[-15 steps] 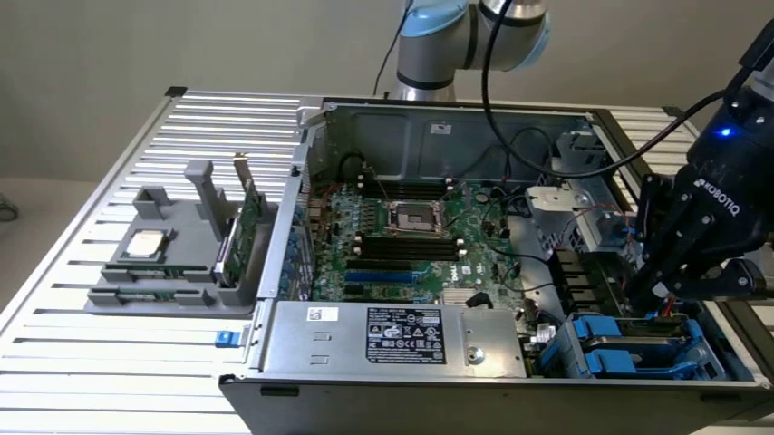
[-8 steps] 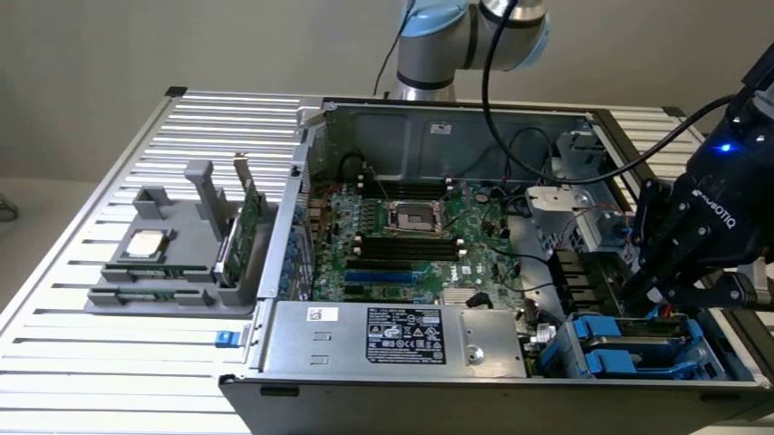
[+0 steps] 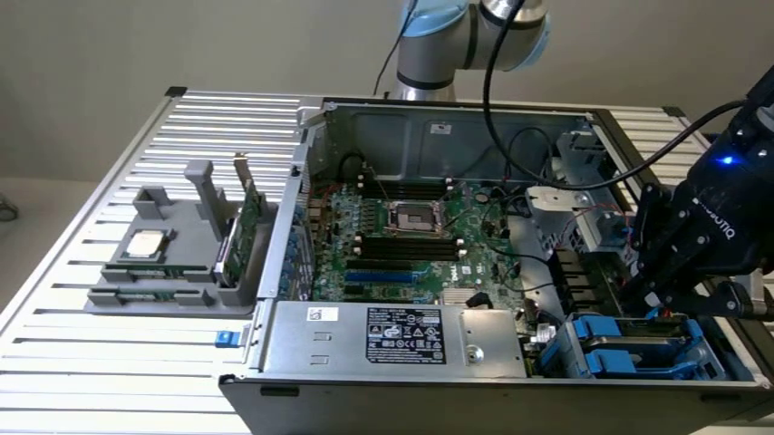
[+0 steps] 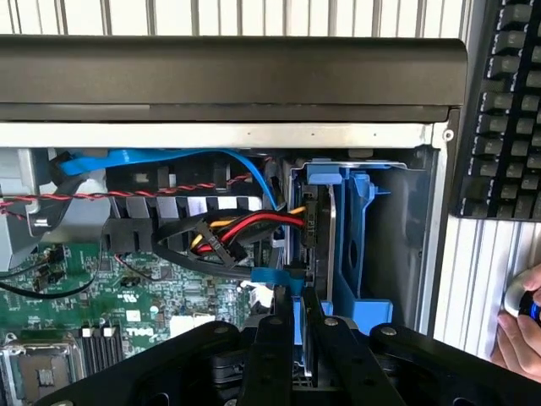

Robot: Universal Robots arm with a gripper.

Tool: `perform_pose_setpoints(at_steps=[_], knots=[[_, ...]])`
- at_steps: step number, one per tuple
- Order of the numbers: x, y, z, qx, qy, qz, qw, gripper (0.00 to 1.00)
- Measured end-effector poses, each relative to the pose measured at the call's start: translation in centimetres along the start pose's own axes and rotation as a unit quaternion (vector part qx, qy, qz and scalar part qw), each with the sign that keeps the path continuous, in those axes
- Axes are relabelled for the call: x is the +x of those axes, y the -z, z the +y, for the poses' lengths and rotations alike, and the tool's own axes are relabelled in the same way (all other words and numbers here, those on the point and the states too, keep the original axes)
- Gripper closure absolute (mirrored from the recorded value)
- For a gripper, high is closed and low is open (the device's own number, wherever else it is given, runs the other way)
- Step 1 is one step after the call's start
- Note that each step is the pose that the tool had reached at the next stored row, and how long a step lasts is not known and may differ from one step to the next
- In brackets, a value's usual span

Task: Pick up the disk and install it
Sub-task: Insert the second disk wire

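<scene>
The disk (image 4: 319,222) stands on edge in the drive bay at the case's front corner, with its blue carrier frame (image 4: 356,241) around it and cables plugged in beside it. In the wrist view my gripper (image 4: 297,334) reaches down onto the disk's near edge. The two black fingers (image 4: 280,338) stand close together with a strip of the blue carrier pinched between them. In the exterior view my gripper (image 3: 643,306) hangs low over the blue carriers (image 3: 629,343) at the exterior view's right.
The open computer case (image 3: 362,367) lies on a slatted table (image 3: 145,340). A grey holder at the exterior view's left carries the processor chip (image 3: 147,243) and the green card (image 3: 249,227). Red and yellow cables (image 4: 245,227) run beside the bay. A keyboard (image 4: 505,110) and a person's hand (image 4: 517,342) lie outside the case.
</scene>
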State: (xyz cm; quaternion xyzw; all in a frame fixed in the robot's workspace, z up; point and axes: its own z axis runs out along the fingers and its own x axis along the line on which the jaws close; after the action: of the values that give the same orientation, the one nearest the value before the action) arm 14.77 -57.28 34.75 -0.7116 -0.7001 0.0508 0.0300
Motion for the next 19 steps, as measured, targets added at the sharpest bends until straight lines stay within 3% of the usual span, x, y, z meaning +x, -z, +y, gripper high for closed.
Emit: perform_pose_setpoints(at_steps=[3, 19], knots=[[-0.27, -0.11, 0.07, 0.0000, 0.000, 0.0034, 1.0000, 0.84], [-0.85, -0.37, 0.43, 0.0001, 0.001, 0.0084, 1.0000, 0.84]])
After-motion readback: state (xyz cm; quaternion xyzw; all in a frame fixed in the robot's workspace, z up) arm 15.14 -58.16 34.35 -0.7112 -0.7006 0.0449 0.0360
